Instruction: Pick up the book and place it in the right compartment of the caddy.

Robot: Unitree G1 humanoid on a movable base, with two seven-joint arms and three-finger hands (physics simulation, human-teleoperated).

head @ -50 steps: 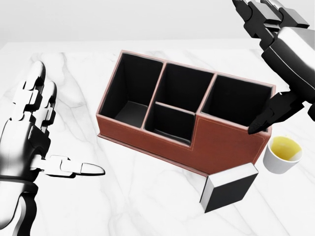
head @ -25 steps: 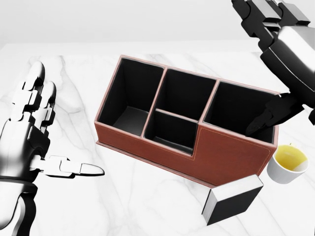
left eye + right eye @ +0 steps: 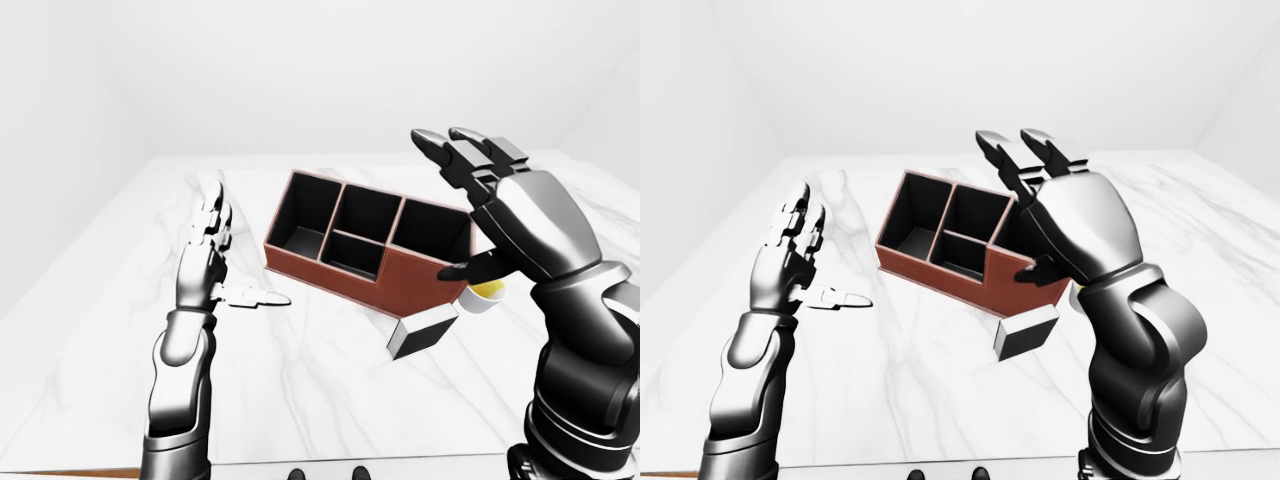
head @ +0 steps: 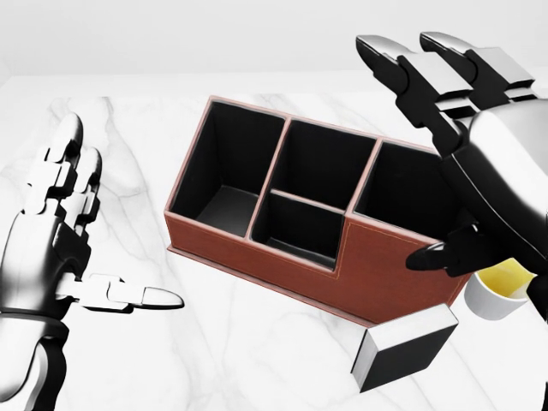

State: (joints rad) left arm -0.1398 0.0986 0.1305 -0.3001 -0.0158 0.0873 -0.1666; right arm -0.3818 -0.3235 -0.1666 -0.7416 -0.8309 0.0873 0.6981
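The brown caddy (image 4: 291, 265) with black compartments stands mid-table in the head view. Its right compartment (image 4: 390, 193) holds nothing that I can see. The book (image 4: 404, 347), dark with a white page edge, lies on the marble just below the caddy's lower right corner. My right hand (image 4: 402, 154) hangs open over the caddy's right end, fingers spread upward and thumb tip in front of the right wall. It holds nothing and stands above the book, apart from it. Far left, my left hand (image 4: 111, 231) is open and empty above the table.
A white cup (image 4: 501, 291) of yellow liquid stands right of the caddy, close to the book and partly behind my right hand. The white marble table (image 4: 214, 342) spreads wide to the left and bottom; its near edge (image 3: 330, 462) shows in the left-eye view.
My right hand has come down and leftward from the view's top right corner, and now covers the caddy's right end. The view shifted slightly a second ago. Left hand, book and cup stay put.
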